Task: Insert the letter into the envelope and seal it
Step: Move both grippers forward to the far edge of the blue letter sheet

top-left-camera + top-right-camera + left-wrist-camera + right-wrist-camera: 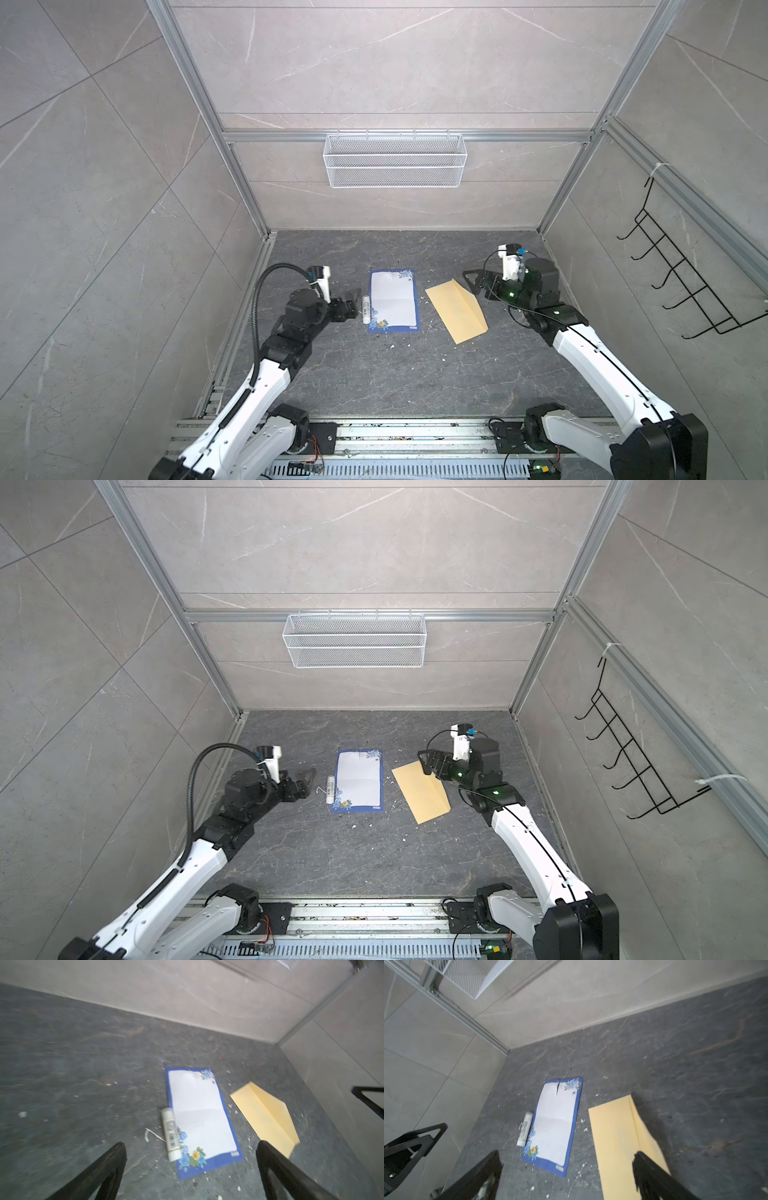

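A dark grey, stone-patterned table (399, 382) sits inside pale tiled walls framed with aluminium rails; small white scraps (432, 322) are scattered over it.

The letter (394, 300) lies flat near the middle of the table, its long sides running from front to back. It is a white sheet with a blue border and flower prints at two opposite corners. A crease crosses its middle, and the right wrist view shows a short tear at its far short edge.

A white glue stick (365, 309) lies along the letter's left long edge, touching it near the front flower print.

To the right of the letter, and apart from it, the tan envelope (457, 309) lies flat and skewed. Its pointed flap is folded out toward the table's right edge.

The left gripper (352, 302) hangs just left of the glue stick. Its jaws are spread wide and hold nothing. The right gripper (478, 284) is over the far end of the envelope, by the flap. It too is spread wide and grips nothing. Whether a fingertip touches the paper I cannot tell.

On the back wall hangs a white wire basket (394, 166). On the right wall hangs a black wire hook rack (681, 282).
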You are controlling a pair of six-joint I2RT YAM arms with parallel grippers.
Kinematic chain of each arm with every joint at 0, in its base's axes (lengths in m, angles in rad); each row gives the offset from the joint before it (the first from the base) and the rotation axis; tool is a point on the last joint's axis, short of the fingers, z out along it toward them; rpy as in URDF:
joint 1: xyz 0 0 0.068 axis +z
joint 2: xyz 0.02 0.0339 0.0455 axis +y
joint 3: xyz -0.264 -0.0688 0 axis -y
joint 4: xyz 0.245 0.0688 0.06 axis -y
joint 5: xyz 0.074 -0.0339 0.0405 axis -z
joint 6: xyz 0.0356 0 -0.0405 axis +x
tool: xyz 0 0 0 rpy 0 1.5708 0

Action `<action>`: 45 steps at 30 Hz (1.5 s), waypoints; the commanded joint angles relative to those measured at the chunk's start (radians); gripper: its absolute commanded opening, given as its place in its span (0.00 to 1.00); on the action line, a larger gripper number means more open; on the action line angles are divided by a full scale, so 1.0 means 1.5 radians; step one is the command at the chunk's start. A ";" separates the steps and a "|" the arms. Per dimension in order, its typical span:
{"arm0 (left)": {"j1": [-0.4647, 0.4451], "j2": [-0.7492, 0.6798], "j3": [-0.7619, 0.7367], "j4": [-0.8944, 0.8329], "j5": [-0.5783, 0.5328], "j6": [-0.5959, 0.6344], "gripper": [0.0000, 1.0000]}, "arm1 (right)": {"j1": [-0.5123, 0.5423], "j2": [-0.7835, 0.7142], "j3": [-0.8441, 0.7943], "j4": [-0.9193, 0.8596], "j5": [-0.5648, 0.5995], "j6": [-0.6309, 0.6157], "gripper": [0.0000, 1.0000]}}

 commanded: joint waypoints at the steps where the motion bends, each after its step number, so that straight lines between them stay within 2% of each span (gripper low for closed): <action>1: -0.070 0.075 0.052 0.007 0.001 0.005 1.00 | 0.052 0.026 0.023 -0.043 0.003 0.020 0.99; 5: -0.107 0.174 0.073 0.039 0.017 -0.028 0.98 | 0.115 0.076 0.032 -0.039 0.043 0.030 0.99; 10: -0.123 0.253 0.109 0.036 0.010 -0.071 0.95 | 0.150 0.142 0.064 -0.042 0.075 0.050 0.99; 15: -0.132 0.302 0.149 -0.017 -0.006 -0.087 0.95 | 0.179 0.217 0.102 -0.045 0.087 0.077 0.99; 18: -0.132 0.313 0.142 -0.005 0.002 -0.090 0.95 | 0.191 0.262 0.113 -0.022 0.085 0.107 0.97; 23: -0.127 0.326 0.136 0.017 -0.037 -0.102 0.96 | 0.202 0.339 0.141 0.019 0.078 0.138 0.95; 27: -0.103 0.352 0.168 0.018 -0.035 -0.102 0.96 | 0.203 0.406 0.200 0.021 0.081 0.132 0.93; 35: -0.013 0.442 0.258 0.017 0.042 -0.092 0.95 | 0.195 0.535 0.360 -0.029 0.111 0.097 0.91; 42: 0.027 0.567 0.382 -0.023 0.081 -0.067 0.94 | 0.173 0.648 0.513 -0.097 0.085 0.090 0.91; 45: 0.051 0.630 0.428 -0.023 0.121 -0.073 0.91 | 0.166 0.681 0.561 -0.128 0.079 0.080 0.91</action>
